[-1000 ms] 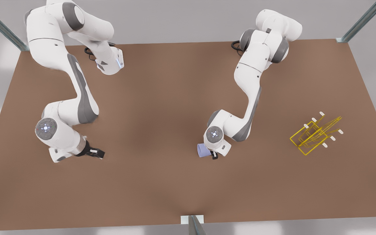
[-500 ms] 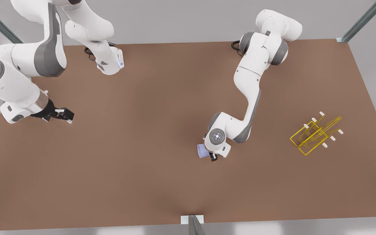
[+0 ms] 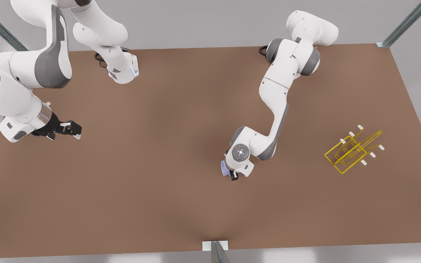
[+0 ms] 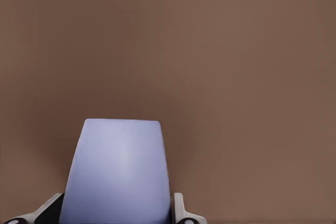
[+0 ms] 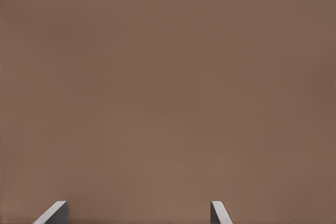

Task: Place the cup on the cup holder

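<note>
The brown table [image 3: 181, 120] carried the cup holder [image 3: 353, 150] near the front view's right edge. Mid-table, the left gripper [image 3: 232, 174] clasped the cup [image 4: 118, 174] between its fingers [image 4: 181, 211]. The right gripper [image 3: 72, 128] waited, spread empty, far left.

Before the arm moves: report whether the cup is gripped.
Apparently gripped: the cup sits between the left gripper's fingers, close on both sides.
</note>
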Controlling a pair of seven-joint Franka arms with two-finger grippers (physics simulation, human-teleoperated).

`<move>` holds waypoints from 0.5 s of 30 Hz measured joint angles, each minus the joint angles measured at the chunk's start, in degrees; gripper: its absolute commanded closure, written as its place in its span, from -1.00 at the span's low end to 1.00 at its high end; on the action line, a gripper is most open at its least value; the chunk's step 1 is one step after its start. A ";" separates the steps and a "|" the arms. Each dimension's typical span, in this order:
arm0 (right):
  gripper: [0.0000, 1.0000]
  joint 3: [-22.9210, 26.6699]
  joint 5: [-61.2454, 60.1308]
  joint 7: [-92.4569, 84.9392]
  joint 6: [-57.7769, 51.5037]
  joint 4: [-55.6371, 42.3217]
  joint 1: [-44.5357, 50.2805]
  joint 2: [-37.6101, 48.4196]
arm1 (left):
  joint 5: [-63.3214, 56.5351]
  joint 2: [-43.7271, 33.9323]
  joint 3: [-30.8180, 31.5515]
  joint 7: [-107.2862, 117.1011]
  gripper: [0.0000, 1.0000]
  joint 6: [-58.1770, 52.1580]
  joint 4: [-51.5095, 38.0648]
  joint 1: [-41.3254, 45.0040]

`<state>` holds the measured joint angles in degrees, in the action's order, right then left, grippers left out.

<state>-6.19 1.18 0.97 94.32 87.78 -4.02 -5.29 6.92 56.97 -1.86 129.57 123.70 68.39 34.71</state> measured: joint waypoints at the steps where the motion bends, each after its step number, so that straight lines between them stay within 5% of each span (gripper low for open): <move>1: -1.00 -0.01 -0.02 -0.32 0.05 0.10 -0.18 -0.02 | 0.01 -0.14 0.02 -0.15 -0.99 0.12 -0.10 -0.04; 8: -1.00 -0.02 -0.07 -2.14 0.19 0.29 -0.78 0.13 | 0.41 0.24 0.02 -1.00 -0.84 0.79 -0.09 0.00; 9: -1.00 -0.02 -0.06 -2.34 0.21 0.30 -0.67 0.12 | 0.45 0.33 0.02 -1.10 -0.46 0.92 -0.08 0.02; 15: -1.00 -0.03 -0.08 -3.36 0.23 0.41 -0.46 0.05 | 0.70 -0.85 0.09 -2.21 -0.49 0.86 -0.45 -0.16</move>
<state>-6.22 1.10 -2.39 94.55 88.19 -4.49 -5.24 7.62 56.12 -1.78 127.36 124.56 67.93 34.55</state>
